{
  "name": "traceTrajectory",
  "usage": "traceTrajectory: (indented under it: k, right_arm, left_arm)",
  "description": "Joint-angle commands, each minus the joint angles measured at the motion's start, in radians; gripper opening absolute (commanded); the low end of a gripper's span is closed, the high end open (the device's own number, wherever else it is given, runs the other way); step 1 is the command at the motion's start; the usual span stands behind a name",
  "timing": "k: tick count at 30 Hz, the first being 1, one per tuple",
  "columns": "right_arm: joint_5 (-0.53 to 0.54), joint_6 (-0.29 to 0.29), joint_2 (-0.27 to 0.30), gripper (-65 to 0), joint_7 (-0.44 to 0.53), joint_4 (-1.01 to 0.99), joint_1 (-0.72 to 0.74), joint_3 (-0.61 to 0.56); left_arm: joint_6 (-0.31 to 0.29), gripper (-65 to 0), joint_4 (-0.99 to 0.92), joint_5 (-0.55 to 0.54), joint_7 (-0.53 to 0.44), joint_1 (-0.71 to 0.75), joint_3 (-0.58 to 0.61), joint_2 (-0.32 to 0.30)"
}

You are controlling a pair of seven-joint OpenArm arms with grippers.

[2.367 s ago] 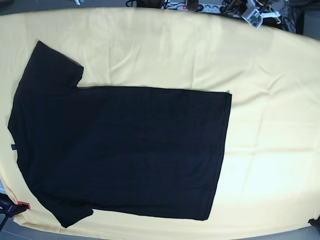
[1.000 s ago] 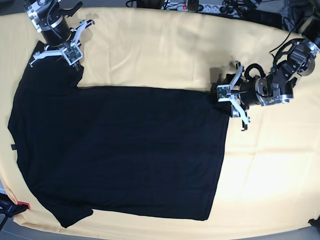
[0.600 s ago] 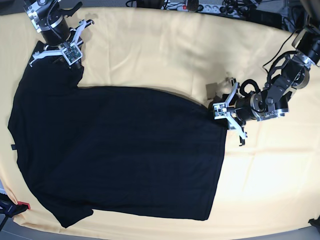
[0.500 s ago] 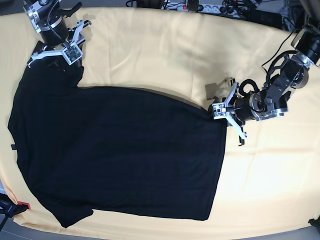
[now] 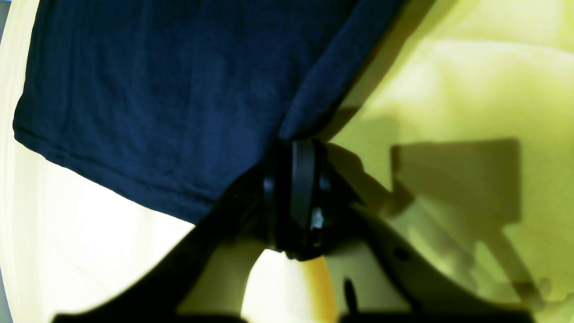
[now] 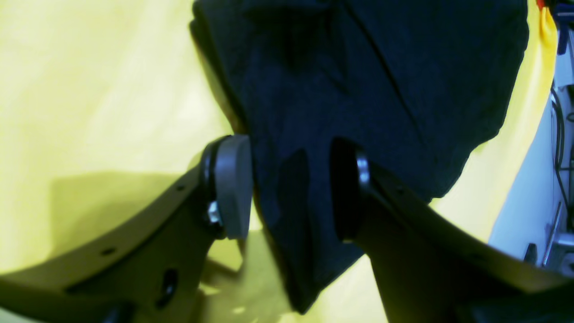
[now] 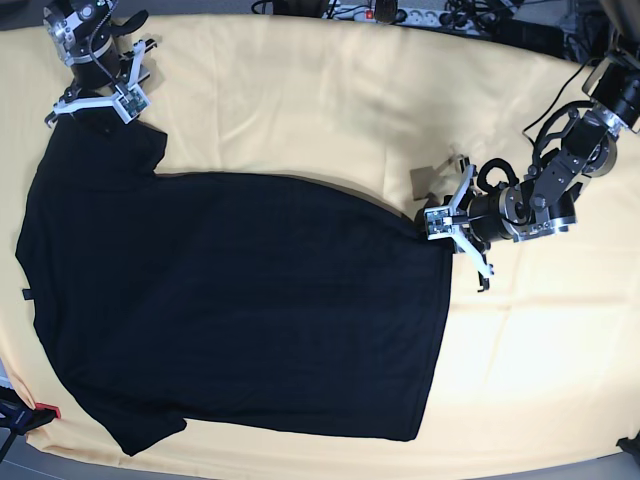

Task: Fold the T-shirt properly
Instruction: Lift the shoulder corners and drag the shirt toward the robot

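Observation:
The black T-shirt (image 7: 240, 300) lies flat, plain side up, on the pale yellow cloth (image 7: 350, 100), collar to the left, with a small label (image 7: 25, 294) at its left edge. My left gripper (image 7: 437, 222) is shut on the shirt's far hem corner. The left wrist view shows it (image 5: 298, 148) pinching the cloth (image 5: 157, 89), which is raised a little. My right gripper (image 7: 92, 103) is at the far sleeve. In the right wrist view it (image 6: 291, 188) is open, its fingers (image 6: 231, 179) straddling the sleeve cloth (image 6: 358, 67).
The yellow cloth covers the whole table. Cables and a power strip (image 7: 400, 12) lie along the far edge. A red and black item (image 7: 40, 412) sits at the front left corner.
Both arms came into view. The left gripper closed on the hem corner. The right gripper shifted a little left at the sleeve.

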Motion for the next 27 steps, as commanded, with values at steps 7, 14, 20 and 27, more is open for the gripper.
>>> traceTrajectory:
  k: [7,14,20,27]
  right_arm:
    - [-0.001,-0.003,0.021,-49.1,-0.008,-0.072,0.064,0.006]
    - [-0.001,-0.071,0.030,-65.0,-0.022,-0.043,0.093,0.006]
    - [-0.001,-0.071,0.058,-65.0,-0.079,0.058,0.032,0.006]
    - [-0.001,-0.071,0.068,-65.0,-0.135,0.187,-0.108,0.006]
  left_arm:
    - [0.015,-65.0,0.012,-0.011,-0.015,-0.022,-0.011,-0.014]
    - [0.002,-65.0,0.023,-0.053,-0.008,-0.022,-0.011,-0.023]
    - [-0.013,-65.0,0.160,-0.069,0.137,0.049,-0.011,-0.114]
    - [0.019,-65.0,0.352,-0.062,0.152,0.229,-0.011,-0.280]
